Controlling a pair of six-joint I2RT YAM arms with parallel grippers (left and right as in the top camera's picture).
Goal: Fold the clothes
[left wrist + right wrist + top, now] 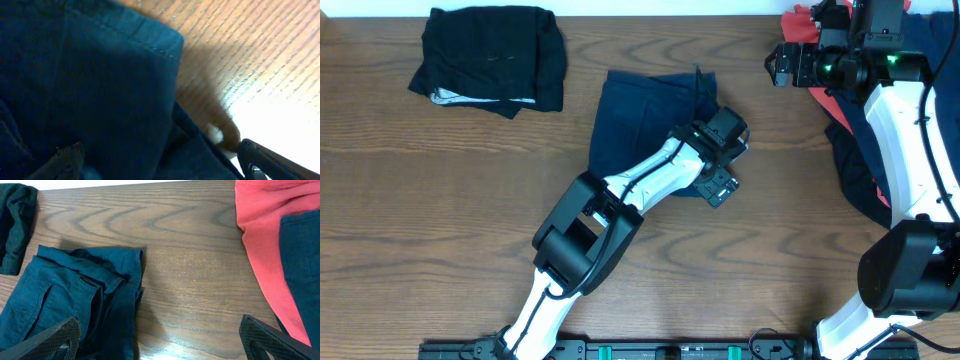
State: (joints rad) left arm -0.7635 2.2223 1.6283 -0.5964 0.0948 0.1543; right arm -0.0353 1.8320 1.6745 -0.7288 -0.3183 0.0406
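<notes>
Navy trouser-like garment (642, 118) lies partly folded at the centre of the table (410, 220). It looks soft, limp and light, likely to sag, so best pinched at the stitched hem corner (167, 42) on its 3 o'clock edge. Left gripper (160, 162) is spread wide over that edge with nothing pinched; right gripper (160, 340) is wide and empty toward 1 o'clock.

Overhead: fixed high, faces straight down, wide over table (420, 200). Left wrist: very near navy garment (100, 90), looks down, blurred, bare wood upper right. Right wrist: farther back, slanted look across table. All three share navy garment; overhead and right wrist also share coral cloth (260, 240) and black garment (15, 220).
</notes>
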